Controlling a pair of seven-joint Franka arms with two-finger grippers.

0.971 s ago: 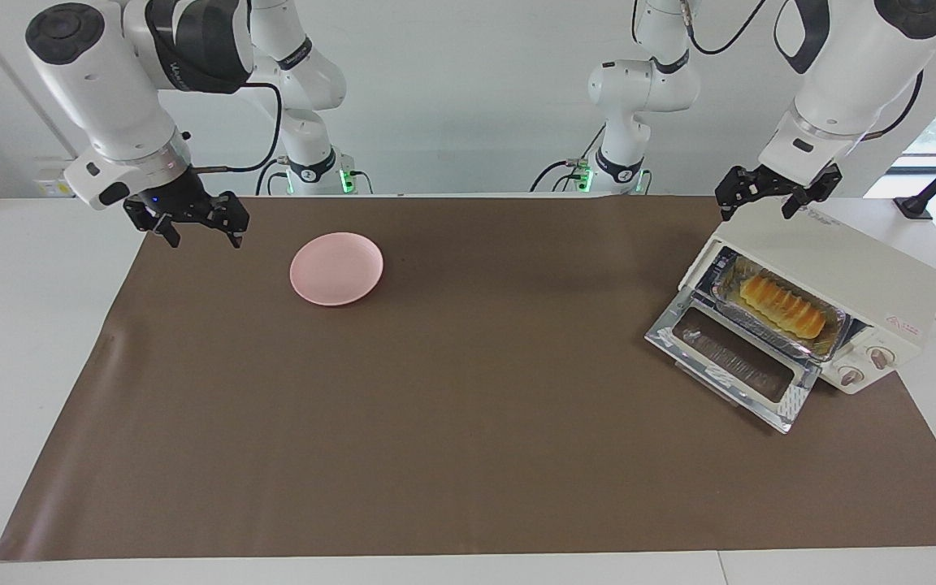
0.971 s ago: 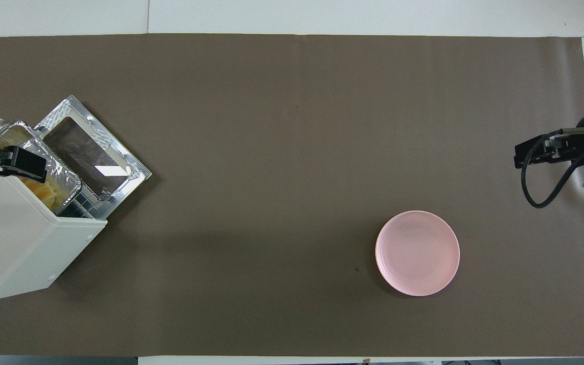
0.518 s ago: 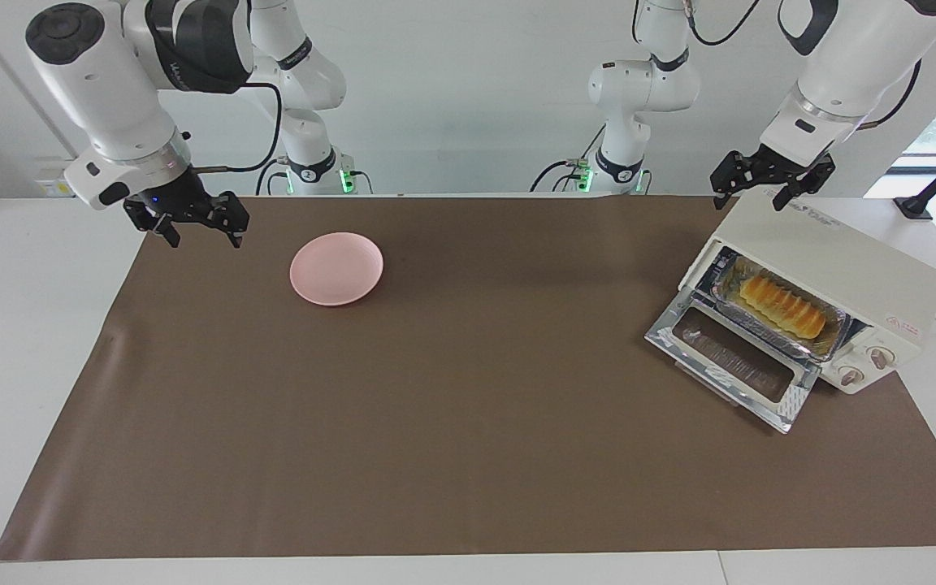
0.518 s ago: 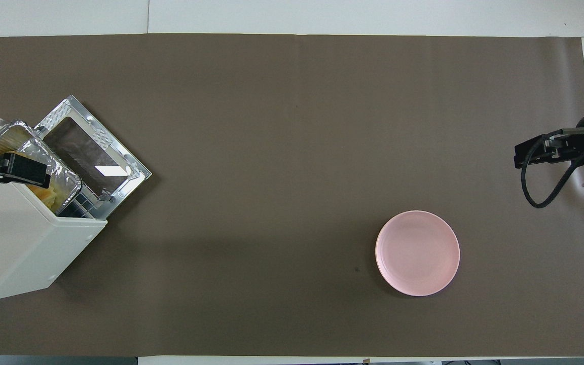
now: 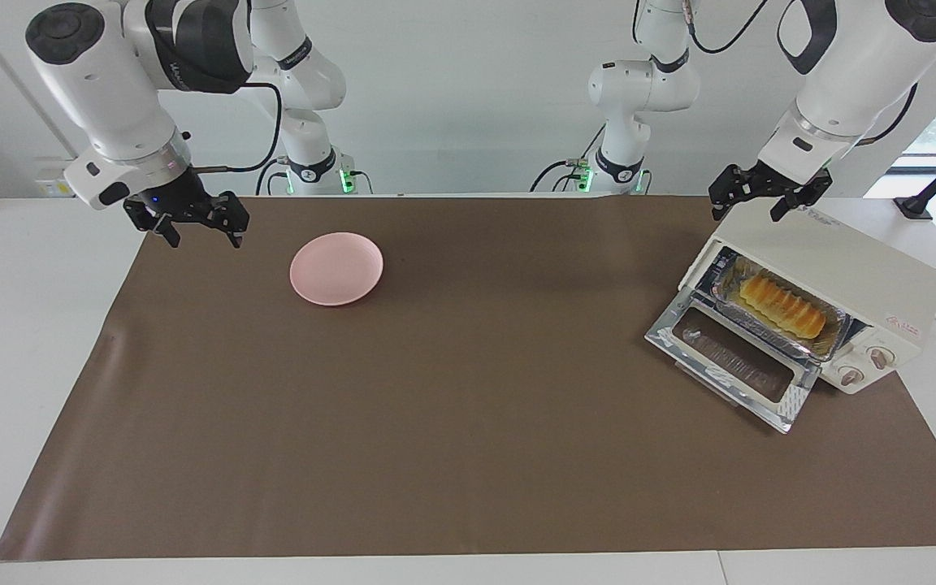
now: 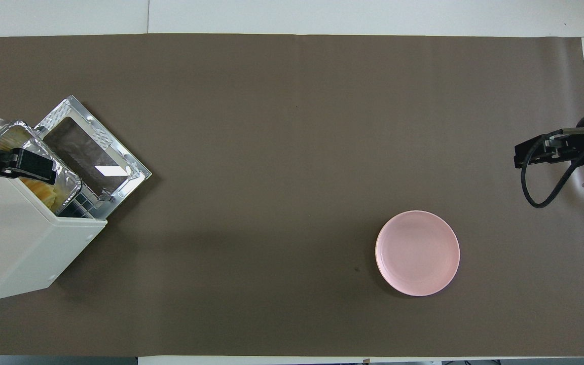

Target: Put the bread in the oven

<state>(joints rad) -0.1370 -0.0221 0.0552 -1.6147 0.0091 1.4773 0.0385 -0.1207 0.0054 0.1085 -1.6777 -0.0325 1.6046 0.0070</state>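
The bread [image 5: 783, 306] lies in a silver foil tray [image 5: 829, 341] on the rack inside the cream-white oven [image 5: 842, 260], which stands at the left arm's end of the table. The oven's glass door [image 5: 732, 363] is dropped open flat. In the overhead view the oven [image 6: 13, 243] hides most of the bread [image 6: 44, 191]. My left gripper [image 5: 764, 195] is open and empty, in the air over the oven's top corner nearest the robots; it also shows in the overhead view [image 6: 0, 163]. My right gripper [image 5: 198, 221] is open and empty, waiting over the mat's corner at the right arm's end.
A round pink plate [image 5: 336, 268] sits on the brown mat [image 5: 435, 422] toward the right arm's end, beside my right gripper; it also shows in the overhead view [image 6: 417, 252]. The open oven door juts out over the mat.
My left gripper has shifted slightly above the oven's top, up a little and then back down. The right arm, the bread, the oven and the plate have not moved.
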